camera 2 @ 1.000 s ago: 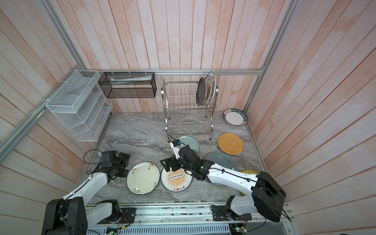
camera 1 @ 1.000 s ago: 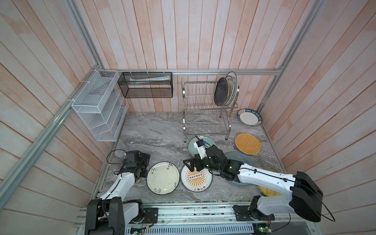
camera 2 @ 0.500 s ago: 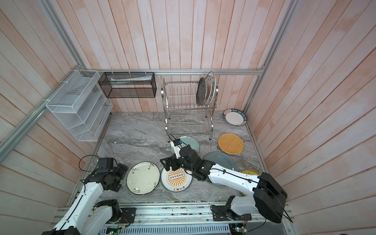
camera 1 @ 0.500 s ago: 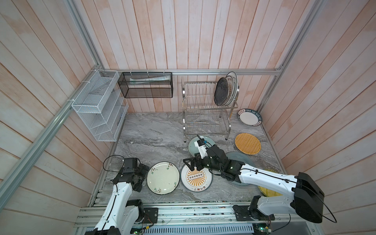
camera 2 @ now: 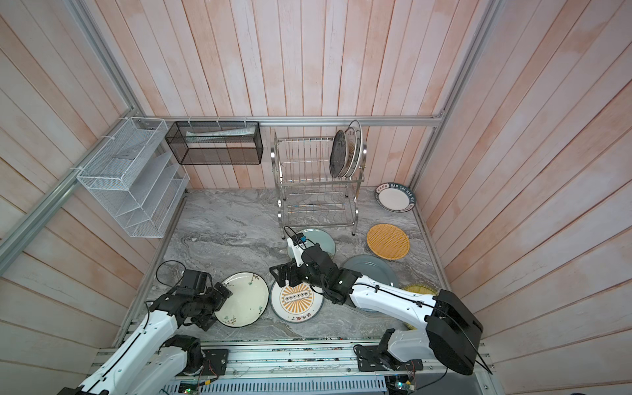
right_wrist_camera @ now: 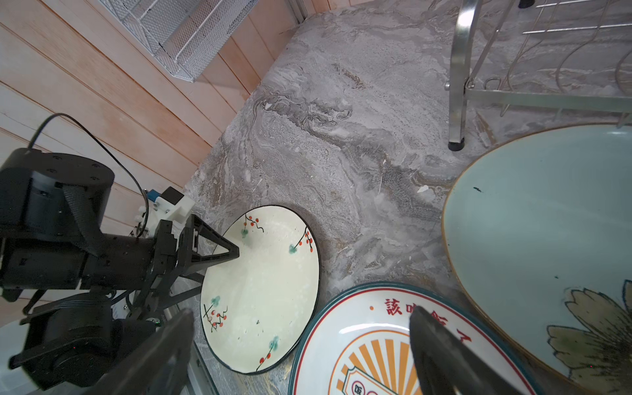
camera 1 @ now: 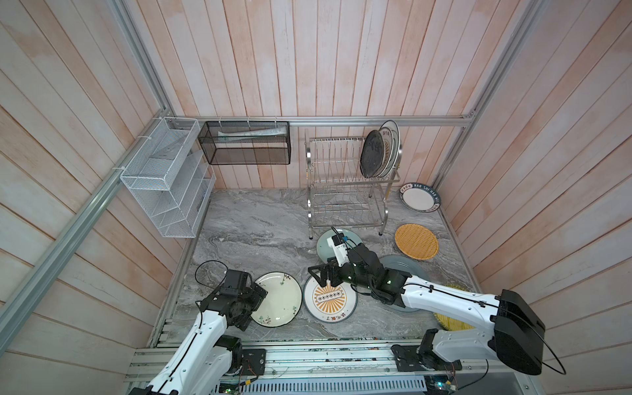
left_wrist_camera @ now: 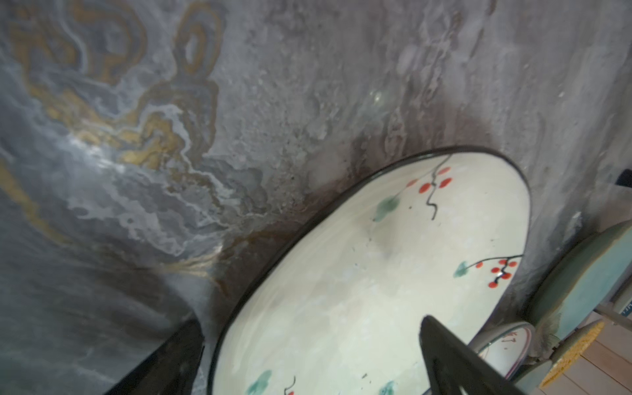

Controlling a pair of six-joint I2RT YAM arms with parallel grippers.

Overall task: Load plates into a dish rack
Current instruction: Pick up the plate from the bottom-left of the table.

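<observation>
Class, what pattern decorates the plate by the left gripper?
Cream plate: red berry sprigs, green leaves, black rim; right wrist view.

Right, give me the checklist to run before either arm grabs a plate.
1. The left gripper is open: ok.
2. The right gripper is open: ok.
3. The left gripper is lined up on the cream plate: ok, one finger is over it and one is beyond its rim.
4. The right gripper is lined up on the sunburst plate: not yet, its jaws are still well above the plate.
5. The two plates are clear of each other: cannot tell, their rims are very close.
6. The dish rack has free slots: ok, the racked plates stand only at one end of the top tier.
</observation>
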